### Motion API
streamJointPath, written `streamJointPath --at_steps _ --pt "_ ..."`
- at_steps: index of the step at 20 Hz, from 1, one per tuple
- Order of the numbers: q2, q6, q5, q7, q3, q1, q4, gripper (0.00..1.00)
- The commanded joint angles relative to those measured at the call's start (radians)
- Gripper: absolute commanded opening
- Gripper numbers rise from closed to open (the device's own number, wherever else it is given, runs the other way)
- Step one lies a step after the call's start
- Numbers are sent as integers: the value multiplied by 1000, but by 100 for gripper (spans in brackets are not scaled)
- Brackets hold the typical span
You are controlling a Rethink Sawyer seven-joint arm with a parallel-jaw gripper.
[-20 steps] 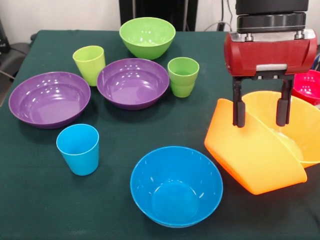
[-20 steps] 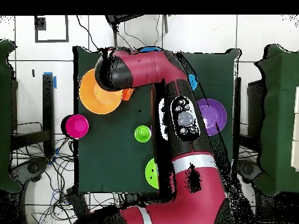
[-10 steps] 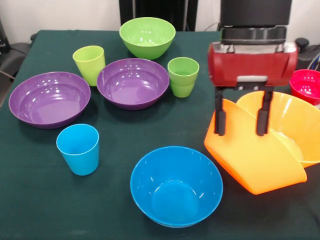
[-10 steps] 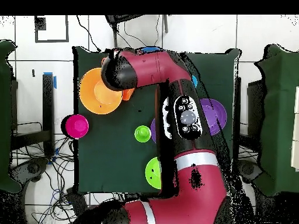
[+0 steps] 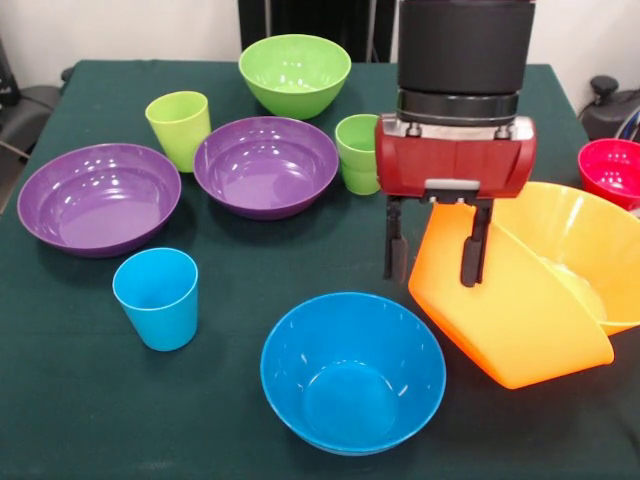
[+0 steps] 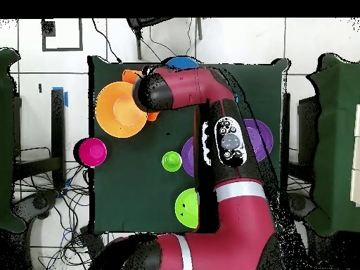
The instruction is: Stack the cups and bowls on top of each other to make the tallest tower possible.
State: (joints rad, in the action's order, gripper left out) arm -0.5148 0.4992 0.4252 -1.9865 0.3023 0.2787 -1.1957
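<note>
tilted, the claw (image 5: pixel 433 258) hangs open, straddling the tilted orange bowl's (image 5: pixel 505 315) rim.

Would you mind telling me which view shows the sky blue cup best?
The front view: the sky blue cup stands upright in full sight, left of the blue bowl. In the overhead view the arm hides it.

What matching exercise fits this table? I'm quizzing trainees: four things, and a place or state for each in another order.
Things:
1. blue cup
2. tilted orange bowl
3. red bowl
4. gripper

Places or states:
a. at the table's edge
b. open, hanging above the table
c. leaning on the other orange bowl
d. upright, in front of a purple bowl

Pairs: 1-d, 2-c, 3-a, 4-b
</note>
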Motion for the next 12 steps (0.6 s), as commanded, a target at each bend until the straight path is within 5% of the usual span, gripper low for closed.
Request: streamJointPath --at_steps 1,12 --pt "37 6 46 9 -20 -6 -76 100" --pt "-53 66 -8 -49 -41 -47 -142 100"
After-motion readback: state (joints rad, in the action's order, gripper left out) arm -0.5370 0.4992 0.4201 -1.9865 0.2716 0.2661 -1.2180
